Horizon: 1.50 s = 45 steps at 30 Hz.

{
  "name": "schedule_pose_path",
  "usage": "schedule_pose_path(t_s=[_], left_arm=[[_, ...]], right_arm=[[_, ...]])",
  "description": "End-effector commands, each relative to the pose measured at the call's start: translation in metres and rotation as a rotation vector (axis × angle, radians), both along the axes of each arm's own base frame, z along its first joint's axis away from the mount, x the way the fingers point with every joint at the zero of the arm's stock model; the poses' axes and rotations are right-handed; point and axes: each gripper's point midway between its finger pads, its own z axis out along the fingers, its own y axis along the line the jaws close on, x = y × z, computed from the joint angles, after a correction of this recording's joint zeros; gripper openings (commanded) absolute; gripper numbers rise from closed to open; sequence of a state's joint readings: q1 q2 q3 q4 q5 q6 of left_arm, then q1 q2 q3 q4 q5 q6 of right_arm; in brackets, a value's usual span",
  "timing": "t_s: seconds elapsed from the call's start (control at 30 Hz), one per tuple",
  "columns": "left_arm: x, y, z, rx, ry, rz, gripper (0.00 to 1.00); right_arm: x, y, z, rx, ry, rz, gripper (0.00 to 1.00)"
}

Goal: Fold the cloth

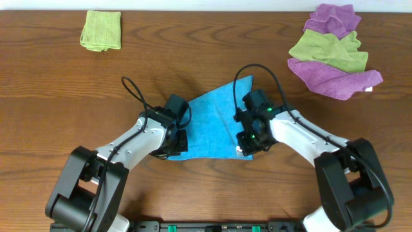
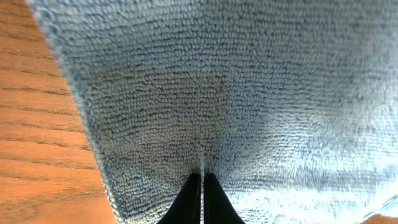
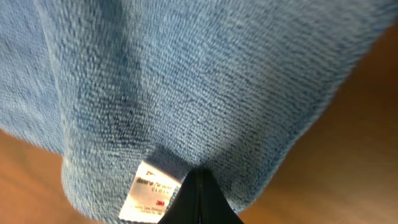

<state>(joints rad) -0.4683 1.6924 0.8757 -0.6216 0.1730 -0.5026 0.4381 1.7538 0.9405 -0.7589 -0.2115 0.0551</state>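
"Looking down from overhead, where is the cloth (image 1: 215, 122)?"

"Near the middle of the counter (image 1: 51, 96), a touch towards 6 o'clock. It's a blue sheet with one corner pointing to 12 o'clock. The left hand (image 1: 176, 142) sits at its 8 o'clock corner and the right hand (image 1: 248, 140) at its 4 o'clock corner."

"Anything else up there?"

"A folded lime-green cloth (image 1: 101, 30) at 11 o'clock, and a heap of purple and lime-green cloths (image 1: 335, 51) at 1 o'clock. Both are well apart from the blue one."

"And the left wrist camera?"

"The cloth (image 2: 249, 93) fills nearly the whole view, its nap plain to see. The left hand (image 2: 202, 179) comes in from 6 o'clock with its dark fingers (image 2: 186, 202) pressed together, pinching the cloth where a crease runs up from their tips. Bare counter (image 2: 37, 124) shows at 9 o'clock, past the cloth's hemmed edge."

"The right wrist?"

"Much the same. The cloth (image 3: 205, 81) drapes across the upper view, and the right hand (image 3: 199, 173) at 6 o'clock is closed tight, nipping the cloth's edge. A white label (image 3: 149, 194) hangs just beside the fingertips, at their 8 o'clock. The print on it is too small for me to read properly. Counter (image 3: 348, 155) shows at 3 o'clock."
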Motion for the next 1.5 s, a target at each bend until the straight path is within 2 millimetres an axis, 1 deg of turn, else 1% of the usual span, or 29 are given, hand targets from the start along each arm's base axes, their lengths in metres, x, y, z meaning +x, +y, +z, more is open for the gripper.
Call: schedule_pose_path(t_s=[0.0,0.07,0.13,0.23,0.33,0.4,0.43,0.5,0.57,0.63,0.67,0.7,0.8,0.87,1.07,1.1,1.13,1.2,1.23,1.27,1.3,1.33,1.37,1.47], left_arm=[[-0.021,0.015,-0.016,0.059,0.083,0.021,0.06],[-0.022,0.015,-0.016,0.059,0.085,0.021,0.06],[-0.022,0.015,-0.016,0.061,0.087,0.021,0.06],[-0.025,0.016,-0.015,0.065,0.097,0.022,0.06],[-0.024,0.016,-0.008,0.06,0.087,0.021,0.06],[-0.019,0.014,0.001,0.048,0.062,0.021,0.06],[-0.016,0.012,0.006,0.04,0.045,0.022,0.06],[-0.006,0.008,0.025,0.009,-0.023,0.022,0.06],[0.003,0.005,0.041,-0.014,-0.087,0.024,0.06],[0.011,0.006,0.057,-0.023,-0.154,0.028,0.06],[0.015,0.008,0.067,-0.019,-0.201,0.033,0.05],[0.018,0.01,0.073,-0.013,-0.232,0.037,0.06],[0.033,0.026,0.092,0.053,-0.353,0.074,0.06],[0.044,0.032,0.097,0.07,-0.404,0.097,0.06],[0.065,0.043,0.091,0.005,-0.402,0.184,0.05],[0.068,0.044,0.091,-0.013,-0.397,0.197,0.08],[0.07,0.047,0.089,-0.03,-0.39,0.213,0.13],[0.073,0.05,0.086,-0.077,-0.365,0.23,0.39],[0.073,0.049,0.084,-0.11,-0.349,0.222,0.52],[0.073,0.047,0.083,-0.148,-0.333,0.212,0.66],[0.072,0.044,0.082,-0.191,-0.314,0.202,0.78],[0.072,0.042,0.082,-0.224,-0.301,0.194,0.85],[0.071,0.039,0.082,-0.259,-0.291,0.179,0.9],[0.07,0.035,0.083,-0.295,-0.279,0.171,0.93]], right_arm=[[-0.029,-0.002,-0.011,-0.054,0.108,-0.006,0.01],[-0.038,-0.003,-0.01,-0.07,0.135,0.009,0.01],[-0.039,-0.003,-0.009,-0.073,0.14,0.008,0.02],[-0.035,-0.003,-0.006,-0.068,0.131,-0.016,0.01],[-0.028,-0.002,0.005,-0.057,0.103,-0.019,0.01],[-0.023,0.001,0.015,-0.043,0.069,-0.019,0.01],[-0.019,0.002,0.022,-0.031,0.045,-0.02,0.01],[-0.01,0.005,0.04,0.002,-0.021,-0.024,0.01],[-0.004,0.006,0.054,0.015,-0.071,-0.028,0.01],[0.001,0.006,0.068,0.03,-0.117,-0.031,0.01],[0.004,0.006,0.077,0.045,-0.147,-0.035,0.01],[0.007,0.006,0.082,0.056,-0.167,-0.039,0.01],[0.017,0.003,0.094,0.078,-0.223,-0.063,0.01],[0.026,-0.002,0.096,0.085,-0.242,-0.092,0.01],[0.041,-0.021,0.097,0.097,-0.257,-0.174,0.01],[0.042,-0.024,0.098,0.103,-0.254,-0.186,0.01],[0.042,-0.025,0.098,0.116,-0.248,-0.196,0.04],[0.043,-0.024,0.1,0.146,-0.237,-0.206,0.27],[0.044,-0.025,0.1,0.157,-0.235,-0.211,0.48],[0.044,-0.025,0.101,0.165,-0.233,-0.216,0.61],[0.045,-0.026,0.101,0.168,-0.234,-0.214,0.64],[0.045,-0.027,0.101,0.172,-0.235,-0.21,0.66],[0.047,-0.028,0.102,0.175,-0.243,-0.214,0.71],[0.055,-0.027,0.104,0.187,-0.276,-0.215,0.78]])
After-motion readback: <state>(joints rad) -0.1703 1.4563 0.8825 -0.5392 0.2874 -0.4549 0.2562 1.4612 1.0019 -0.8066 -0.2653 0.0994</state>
